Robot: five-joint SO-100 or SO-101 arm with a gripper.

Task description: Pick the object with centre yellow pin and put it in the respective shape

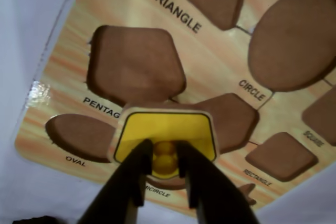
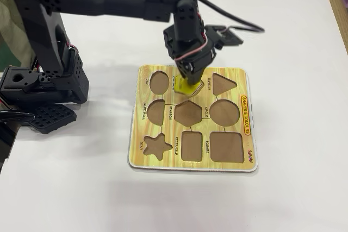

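The black two-finger hand (image 1: pixel 164 174) pinches the flat yellow pentagon piece (image 1: pixel 165 134) by its knob, hovering at five o'clock of the brown pentagon cutout (image 1: pixel 135 64), apparently for seating.

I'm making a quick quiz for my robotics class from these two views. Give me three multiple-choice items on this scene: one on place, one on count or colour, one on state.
1. Where is the yellow pentagon piece?
A. On the white table beside the board
B. In the gripper, above the board near the pentagon cutout
C. Seated in the star cutout

2. How many cutouts of the board are filled?
A. None
B. Four
C. All

3. What are the gripper's fingers doing?
A. Spread wide, holding nothing
B. Pinching the board's edge
C. Closed on the piece's knob

Answers: 1 B, the wrist view shows it held just short of that recess. 2 A, the fixed view shows only brown recesses. 3 C, the knob sits between both fingers.
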